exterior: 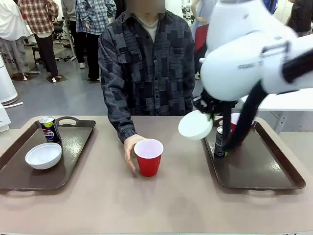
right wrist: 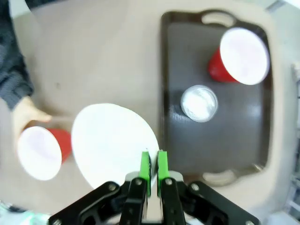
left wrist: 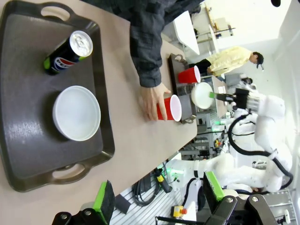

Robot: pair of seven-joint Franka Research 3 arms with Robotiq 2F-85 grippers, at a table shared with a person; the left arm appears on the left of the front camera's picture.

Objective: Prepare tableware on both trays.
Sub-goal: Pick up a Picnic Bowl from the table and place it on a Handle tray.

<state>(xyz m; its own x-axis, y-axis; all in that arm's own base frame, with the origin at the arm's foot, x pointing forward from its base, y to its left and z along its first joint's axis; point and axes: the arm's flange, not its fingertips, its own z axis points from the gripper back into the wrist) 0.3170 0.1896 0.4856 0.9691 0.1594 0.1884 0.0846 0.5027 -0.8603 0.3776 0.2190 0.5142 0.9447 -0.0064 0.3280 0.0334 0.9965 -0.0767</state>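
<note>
Left gripper [left wrist: 157,182]: jaws spread wide, nothing between the green pads. It hangs by the left tray [exterior: 19,171], looking across its width toward the middle of the table.

Left tray, on the table [exterior: 146,205] at the robot's left:
- bowl [exterior: 43,155], white, mouth up, in the near half
- Pepsi can [exterior: 50,129], upright, behind the bowl by the far handle; the two stand apart

Mid-table, between the trays: red cup [exterior: 148,156], upright, mouth up, standing on the table top and on neither tray. A person's hand [exterior: 130,152] touches its side, on the side facing the left tray.

Right gripper [right wrist: 153,154]: pads pinched almost together on the rim of the second bowl [right wrist: 115,143]. This bowl is off the table, tilted, white inside turned toward the front camera. It hangs over the table just beside the inner long edge of the right tray [exterior: 259,169]; in the front view it overlaps that rim.

Right tray:
- dark can [exterior: 220,143], upright, toward the inner side, partly behind the arm's cable
- second red cup [exterior: 235,119], beyond the can near the far handle, mostly hidden by the arm in the front view; the wrist view shows it apart from the can

Far side: the person, in a dark patterned shirt, faces the table.
</note>
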